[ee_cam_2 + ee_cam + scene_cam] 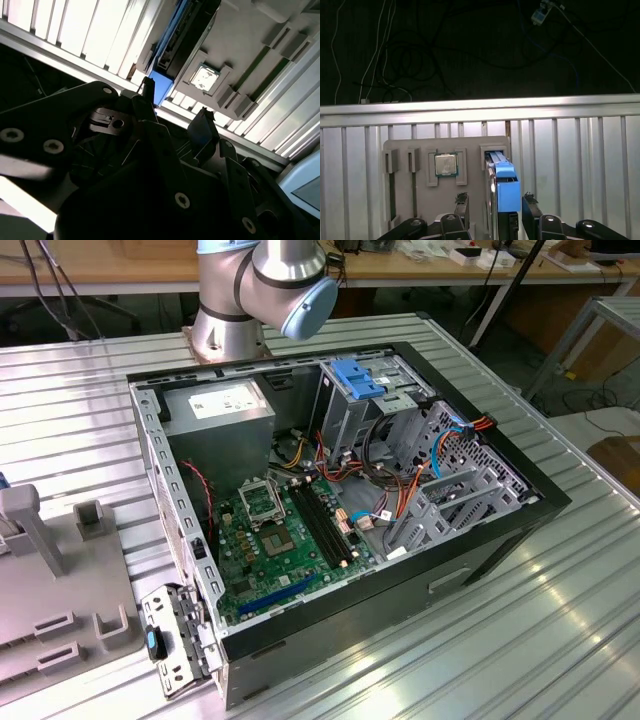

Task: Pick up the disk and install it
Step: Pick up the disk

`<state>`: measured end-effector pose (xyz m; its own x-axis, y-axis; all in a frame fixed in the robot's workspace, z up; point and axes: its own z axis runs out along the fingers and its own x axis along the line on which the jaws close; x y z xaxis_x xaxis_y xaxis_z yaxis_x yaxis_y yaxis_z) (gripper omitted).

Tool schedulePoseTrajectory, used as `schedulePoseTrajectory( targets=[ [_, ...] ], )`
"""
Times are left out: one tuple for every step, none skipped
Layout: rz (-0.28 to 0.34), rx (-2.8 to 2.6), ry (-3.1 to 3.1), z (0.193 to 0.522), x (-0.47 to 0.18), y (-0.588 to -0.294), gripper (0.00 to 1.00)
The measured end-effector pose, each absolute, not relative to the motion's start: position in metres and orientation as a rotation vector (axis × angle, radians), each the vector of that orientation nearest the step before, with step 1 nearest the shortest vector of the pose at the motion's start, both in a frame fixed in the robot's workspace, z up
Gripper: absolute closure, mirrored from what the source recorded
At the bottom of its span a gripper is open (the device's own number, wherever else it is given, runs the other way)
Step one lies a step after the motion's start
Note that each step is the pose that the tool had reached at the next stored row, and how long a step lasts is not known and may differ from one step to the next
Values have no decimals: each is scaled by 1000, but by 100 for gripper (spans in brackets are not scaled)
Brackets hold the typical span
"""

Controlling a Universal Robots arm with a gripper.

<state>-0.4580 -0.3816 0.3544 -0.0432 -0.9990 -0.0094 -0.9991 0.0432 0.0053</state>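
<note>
The disk (507, 190) stands on edge in a grey holder (470, 145) near the slatted table (570, 150) rim, between the gripper (495, 197) fingers, spread wide (gap visible one side).

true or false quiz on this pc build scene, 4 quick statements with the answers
1. The disk stands on edge in a slot of the grey holder. True.
2. The gripper is shut on the disk. False: it is open, straddling the disk.
3. A processor chip sits in the same holder. True.
4. The computer case is closed up. False: it lies open, with the motherboard showing.
</note>
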Motion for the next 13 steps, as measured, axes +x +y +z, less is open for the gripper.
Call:
schedulePoseTrajectory(
  targets=[
    [16,-2171,2267,354,-458,-382,46],
    [16,-2171,2266,353,-458,-382,46],
    [16,-2171,2266,352,-458,-382,46],
    [16,-2171,2266,350,-458,-382,46],
    [16,-2171,2266,350,-458,-382,46],
    [16,-2171,2266,349,-458,-382,46],
    [16,-2170,2267,348,-458,-382,46],
    [16,-2170,2267,346,-459,-382,46],
    [16,-2170,2267,344,-458,-382,46],
    [16,-2170,2267,343,-459,-382,46],
    [16,-2169,2268,342,-459,-382,46],
    [16,-2169,2268,339,-459,-382,46],
    [16,-2169,2268,337,-459,-382,46]
  ],
)
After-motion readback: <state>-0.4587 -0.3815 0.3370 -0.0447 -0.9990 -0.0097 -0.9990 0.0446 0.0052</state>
